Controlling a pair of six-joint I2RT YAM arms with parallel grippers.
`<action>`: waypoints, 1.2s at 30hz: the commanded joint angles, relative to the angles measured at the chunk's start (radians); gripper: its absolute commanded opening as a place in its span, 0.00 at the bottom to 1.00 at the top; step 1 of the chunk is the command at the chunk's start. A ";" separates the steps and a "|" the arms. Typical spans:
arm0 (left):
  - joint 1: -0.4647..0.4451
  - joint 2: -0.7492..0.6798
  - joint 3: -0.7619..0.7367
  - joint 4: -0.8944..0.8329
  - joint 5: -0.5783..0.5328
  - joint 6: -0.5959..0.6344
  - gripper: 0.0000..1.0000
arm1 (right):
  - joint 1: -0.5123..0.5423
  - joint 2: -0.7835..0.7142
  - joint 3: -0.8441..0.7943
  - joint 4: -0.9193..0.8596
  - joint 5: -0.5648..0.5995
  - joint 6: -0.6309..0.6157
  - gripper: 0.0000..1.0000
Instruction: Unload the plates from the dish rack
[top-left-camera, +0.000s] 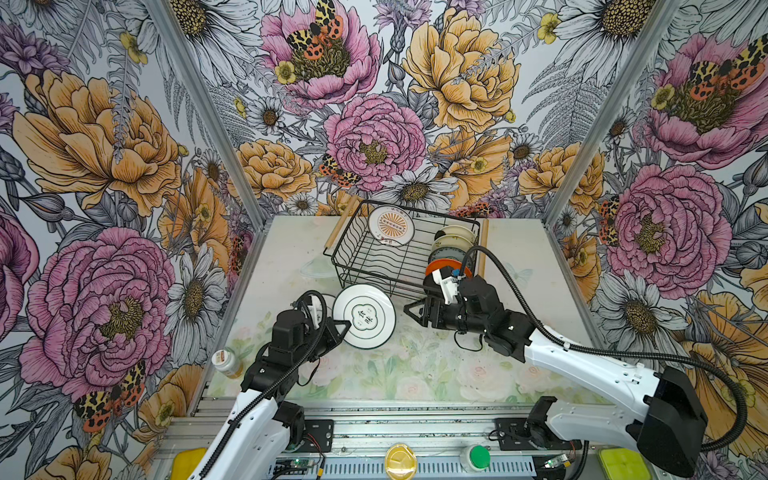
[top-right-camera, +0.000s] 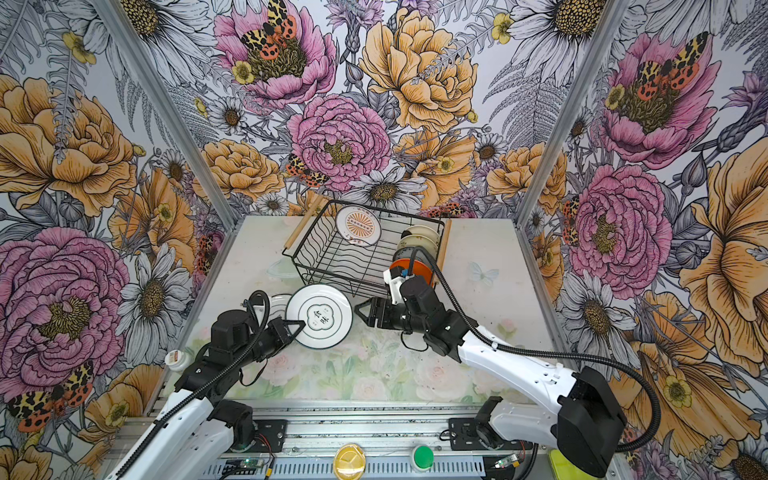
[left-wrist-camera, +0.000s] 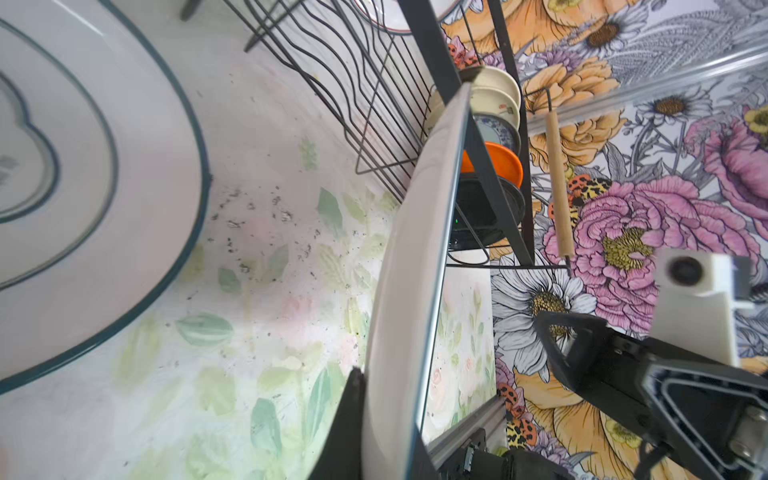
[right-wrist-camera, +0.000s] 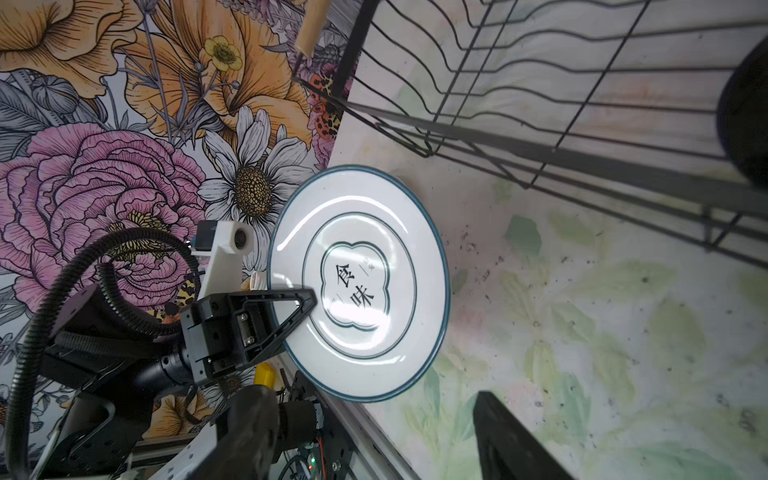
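Right wrist view gives the clearest read. The left gripper (right-wrist-camera: 309, 299) is clamped on the near rim of the held plate (right-wrist-camera: 365, 249), with one finger lying across its face. The disc reaches out from the jaws toward the right gripper (top-left-camera: 412, 312), whose fingers stand wide apart with nothing between them, just beside the plate's far rim but clear of it. The plate appears to be carried off the table (top-left-camera: 436, 365), just in front of the dish rack (top-left-camera: 374, 262). It is tilted so its face looks up and toward the right arm, and the left wrist view sees it edge-on between the fingers. It is white and glossy, with a thin dark-green rim, a second green ring and a lobed frame round two black characters. The relation that matters, as I judge it, is downward and to the left arm's side. A flat plate (left-wrist-camera: 124, 145) of the same pattern lies on the table partly beneath the held one, so setting down looks like levelling the disc and lowering it onto or beside that one. Only the left arm has hold of it. The right arm is nearer the rack, where a sunburst plate (top-left-camera: 390, 225) stands at the far side. A row stands at the right end: cream plates (top-left-camera: 457, 232), a blue-patterned plate (left-wrist-camera: 496, 131), an orange plate (top-left-camera: 436, 264) and a black plate (left-wrist-camera: 478, 208), the last closest to the right wrist.
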 joint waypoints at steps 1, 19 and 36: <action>0.095 -0.062 0.056 -0.111 0.066 0.008 0.08 | -0.009 -0.028 0.097 -0.166 0.061 -0.209 0.92; 0.497 0.039 0.106 -0.213 0.058 0.054 0.08 | -0.145 0.043 0.483 -0.276 0.654 -0.653 0.99; 0.498 0.205 0.079 -0.148 -0.076 0.067 0.14 | -0.153 0.103 0.416 -0.282 0.586 -0.674 0.99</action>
